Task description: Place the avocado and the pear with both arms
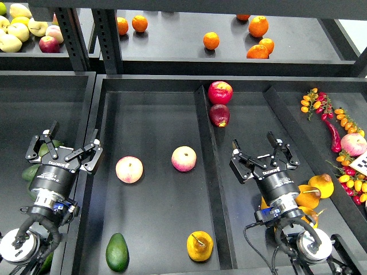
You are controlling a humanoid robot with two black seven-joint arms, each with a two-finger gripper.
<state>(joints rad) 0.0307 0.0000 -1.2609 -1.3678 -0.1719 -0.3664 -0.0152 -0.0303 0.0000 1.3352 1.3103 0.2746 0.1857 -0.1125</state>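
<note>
The dark green avocado (117,252) lies at the front left of the middle tray (155,114). Beside it to the right sits the golden pear (199,246), its brown stem on top. My left gripper (73,135) hangs open and empty over the left bin, up and to the left of the avocado. My right gripper (253,142) is open and empty over the compartment right of the divider, above and to the right of the pear. Neither gripper touches a fruit.
Two peaches (129,169) (184,158) lie mid-tray. Red apples (220,91) sit by the divider (206,172). More green fruit (30,172) lies under my left arm and yellow pears (321,184) beside my right. Chillies and small tomatoes (338,123) fill the far right. Oranges (211,40) sit on the upper shelf.
</note>
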